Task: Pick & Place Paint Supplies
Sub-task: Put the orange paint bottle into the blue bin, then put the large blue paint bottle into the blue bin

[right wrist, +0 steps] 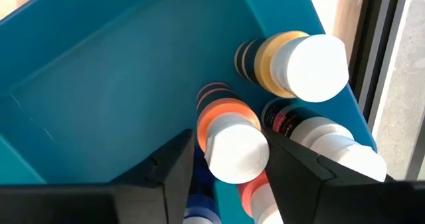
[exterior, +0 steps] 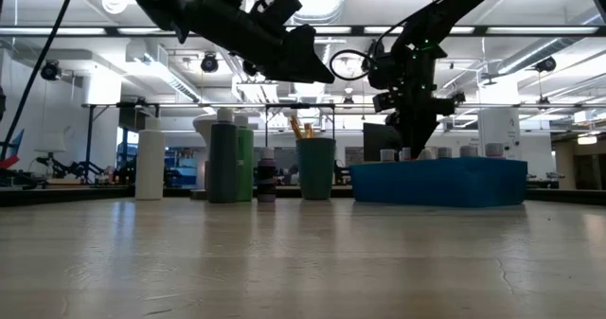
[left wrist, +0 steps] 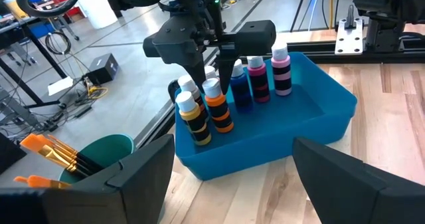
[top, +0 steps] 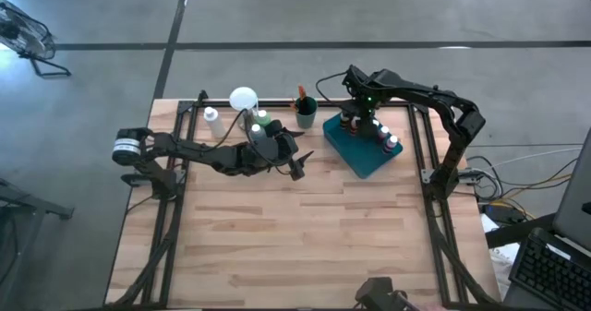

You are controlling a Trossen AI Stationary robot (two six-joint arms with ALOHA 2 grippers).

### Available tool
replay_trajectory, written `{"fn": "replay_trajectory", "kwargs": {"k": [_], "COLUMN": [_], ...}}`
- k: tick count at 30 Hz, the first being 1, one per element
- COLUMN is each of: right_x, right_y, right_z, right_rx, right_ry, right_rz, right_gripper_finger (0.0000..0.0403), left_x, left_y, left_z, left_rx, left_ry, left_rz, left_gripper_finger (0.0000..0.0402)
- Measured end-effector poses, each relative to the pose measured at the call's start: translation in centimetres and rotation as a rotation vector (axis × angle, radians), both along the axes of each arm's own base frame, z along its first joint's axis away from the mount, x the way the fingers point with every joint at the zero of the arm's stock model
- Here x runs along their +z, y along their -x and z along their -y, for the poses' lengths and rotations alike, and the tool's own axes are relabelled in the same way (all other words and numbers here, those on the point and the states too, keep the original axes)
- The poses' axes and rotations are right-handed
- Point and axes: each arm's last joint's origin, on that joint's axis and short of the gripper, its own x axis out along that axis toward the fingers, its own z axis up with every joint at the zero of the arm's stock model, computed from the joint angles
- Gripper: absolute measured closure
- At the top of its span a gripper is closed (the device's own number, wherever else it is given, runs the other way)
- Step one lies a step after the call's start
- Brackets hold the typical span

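Note:
The teal tray [top: 367, 161] sits at the far right of the table with several white-capped paint bottles [left wrist: 255, 78] upright in it. My right gripper [right wrist: 229, 141] points down into the tray, its open fingers on either side of the orange bottle's white cap [right wrist: 234, 151]. My left gripper [top: 297, 166] hovers open above the table, left of the tray, touching nothing. More bottles [exterior: 223, 163] stand on the table at the far edge. Orange-handled brushes [left wrist: 53, 151] stick out of a green cup [top: 306, 115]. My right gripper comes from above, pointing down, with one finger [right wrist: 292, 164] close against the orange bottle's cap and a sliver of room at the other finger [right wrist: 172, 167]. I cannot tell whether it touches. The bottle [left wrist: 218, 108] stands upright on the tray floor.
A round white-topped object [top: 243, 98] stands at the far edge beside a white bottle [top: 212, 122] and a green one [top: 263, 120]. A small dark bottle [exterior: 267, 182] stands near the cup. Black frame rails run along the table's sides. The near half of the tabletop [top: 305, 246] is bare wood.

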Motion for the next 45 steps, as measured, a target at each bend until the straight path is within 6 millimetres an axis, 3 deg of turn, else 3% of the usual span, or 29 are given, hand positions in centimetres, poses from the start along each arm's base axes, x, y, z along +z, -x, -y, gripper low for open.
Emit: {"fn": "replay_trajectory", "kwargs": {"k": [27,45], "right_x": [0.1,2.6], "right_y": [0.0,0.4], "right_z": [0.1,-0.9], "right_rx": [-0.001,0.001], "right_ry": [0.034,0.085], "right_rz": [-0.018,0.042], "right_gripper_finger": [0.0182,0.0191], "left_x": [0.0,0.0], "left_y": [0.0,0.0], "left_z": [0.0,0.0], "left_rx": [-0.003,-0.005], "left_ry": [0.001,0.001], "left_rz": [0.000,0.000], "left_gripper_finger": [0.0092,0.0092]}}
